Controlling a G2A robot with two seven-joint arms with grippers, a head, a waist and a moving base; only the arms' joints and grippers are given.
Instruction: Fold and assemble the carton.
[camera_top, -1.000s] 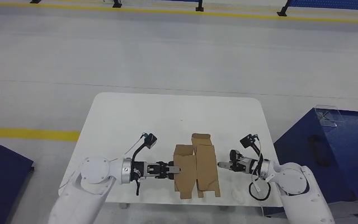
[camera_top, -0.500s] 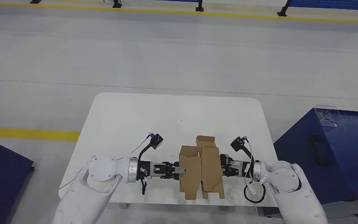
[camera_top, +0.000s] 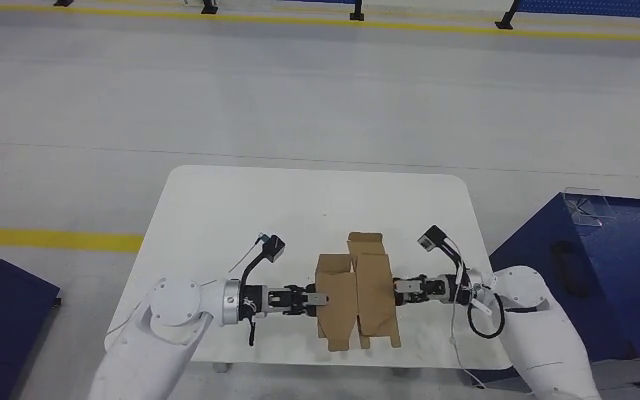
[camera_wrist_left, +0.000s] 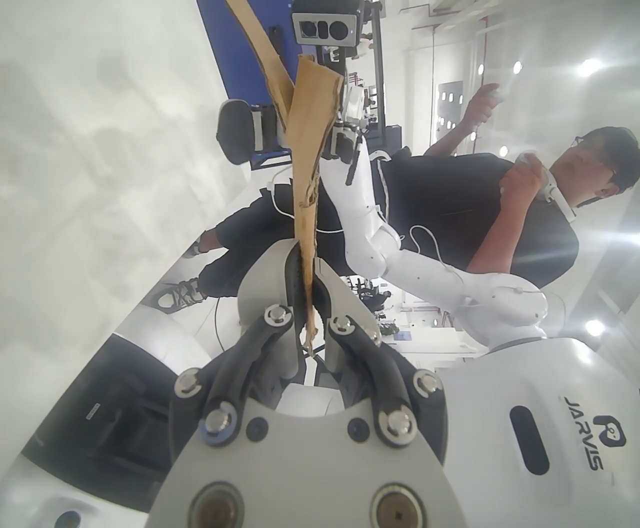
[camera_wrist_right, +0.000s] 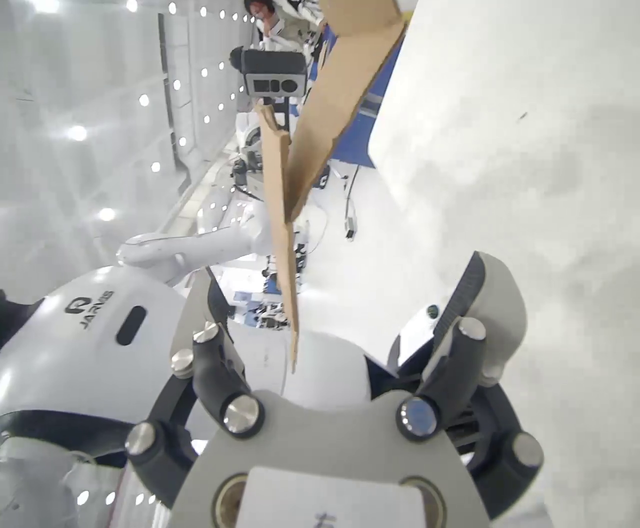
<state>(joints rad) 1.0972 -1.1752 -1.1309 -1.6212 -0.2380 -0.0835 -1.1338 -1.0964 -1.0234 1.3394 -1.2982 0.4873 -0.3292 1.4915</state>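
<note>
Carton (camera_top: 355, 300), 1 flattened piece, is held near the table's (camera_top: 300, 200) front edge, most tabletop lying beyond. Left gripper (camera_top: 316, 299) clamps its left edge; right gripper (camera_top: 397, 291) gapes wide around the right edge.

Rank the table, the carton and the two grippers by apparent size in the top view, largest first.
1. Table
2. Carton
3. Left gripper and right gripper: about alike, not ranked apart.

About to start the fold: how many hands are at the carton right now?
2. The left hand is shut on one side edge of the carton; the right hand is at the opposite edge, open around the cardboard.
</note>
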